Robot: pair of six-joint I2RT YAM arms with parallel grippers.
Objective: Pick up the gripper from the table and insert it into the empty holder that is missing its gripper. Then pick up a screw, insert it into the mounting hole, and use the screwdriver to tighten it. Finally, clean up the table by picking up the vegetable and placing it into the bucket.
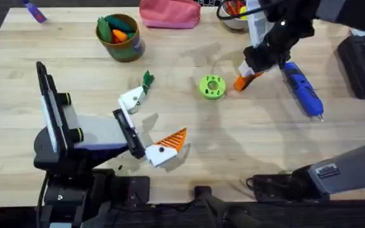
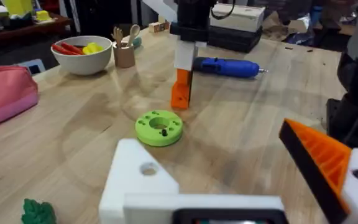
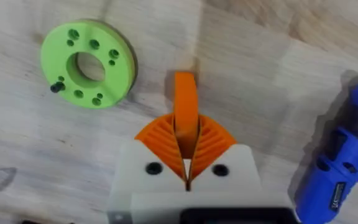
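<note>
- Your work surface is a pale wooden desk (image 1: 189, 133); at its 12 o'clock edge lie a pink fabric pouch (image 1: 169, 12) and a bowl (image 2: 81, 55) of toy food.
- Your right hand (image 1: 251, 71) sits at about 2 o'clock on the desk. Its two orange ribbed pads (image 3: 207, 140) are pressed together on the small orange plastic wedge gripper (image 3: 186, 112), which stands out beyond them, its tip at the wood.
- Just at that hand's 3 o'clock lies the bright blue pen-shaped screwdriver (image 1: 303, 90), flat on the desk, silver tip toward 5 o'clock.
- At the right hand's 9 o'clock, near it, rests a lime-green round flange disc (image 1: 212, 87) with a centre hole; a small dark screw (image 3: 57, 88) stands in its rim.
- Your left hand (image 1: 146, 125) lies low at about 7 o'clock on the desk, spread wide and holding nothing. One finger carries an orange ribbed tip (image 1: 173, 140); the other is the bare white boxy holder (image 1: 132, 99), its mounting hole (image 2: 148, 168) open.
- The slim dark-green leafy toy vegetable (image 1: 147, 80) lies just beside the holder, at its 1 o'clock.
- The olive-green round bucket (image 1: 120, 37) stands at 11 o'clock, with green and orange toy vegetables (image 1: 118, 28) inside.
</note>
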